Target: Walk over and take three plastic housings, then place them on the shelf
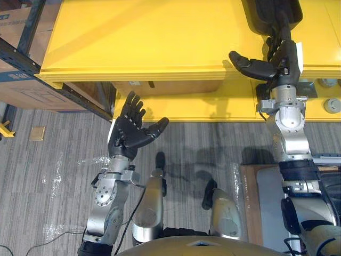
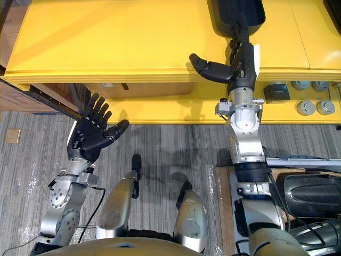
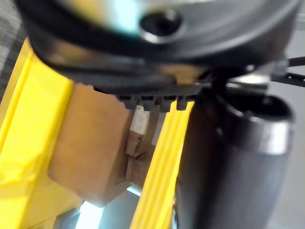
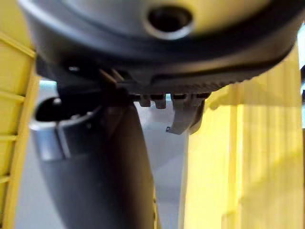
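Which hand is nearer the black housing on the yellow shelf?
Right. The right hand reaches the housing's near edge; the left hand is open over the carpet, far off.

The left hand (image 1: 128, 134) is held low on a bent arm, palm inward, fingers and thumb spread loosely, while the right hand (image 1: 279, 63) reaches forward, fingers fairly straight, thumb stretched out sideways.

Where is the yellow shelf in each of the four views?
Left eye view: yellow shelf spans the top.
Right eye view: spans the top.
Left wrist view: its yellow edges flank the cardboard box.
Right wrist view: its yellow surface, close up.
Shared landmark: that box, under the shelf.
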